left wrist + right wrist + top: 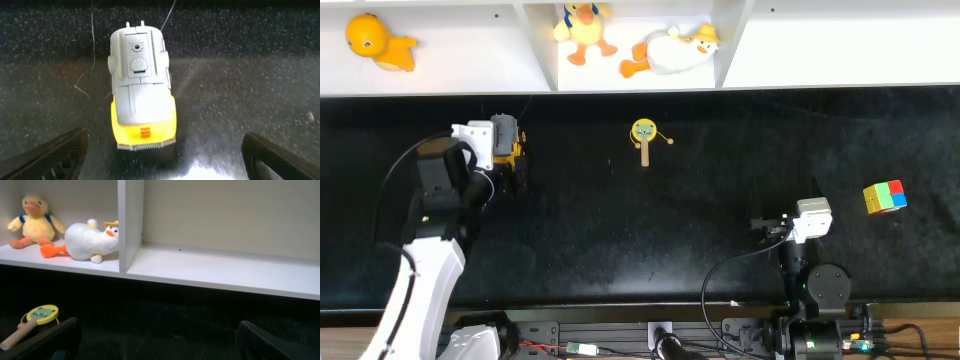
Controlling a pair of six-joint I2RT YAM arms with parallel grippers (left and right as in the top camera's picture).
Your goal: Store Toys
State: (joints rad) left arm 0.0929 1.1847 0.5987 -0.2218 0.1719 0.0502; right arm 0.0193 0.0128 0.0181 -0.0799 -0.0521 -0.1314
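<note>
Seemingly pre-grasp: left gripper spread wide, empty, over the toy truck; next, probably lowering and closing across its body.

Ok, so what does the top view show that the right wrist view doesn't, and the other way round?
Top view adds: the orange duck in the left shelf compartment, the yellow and grey toy truck on the black table, and the coloured cube. Right wrist view adds: the shelf's back wall. Shared: the yellow plush duck and white plush duck in the middle compartment, and the small paddle drum on the table.
</note>
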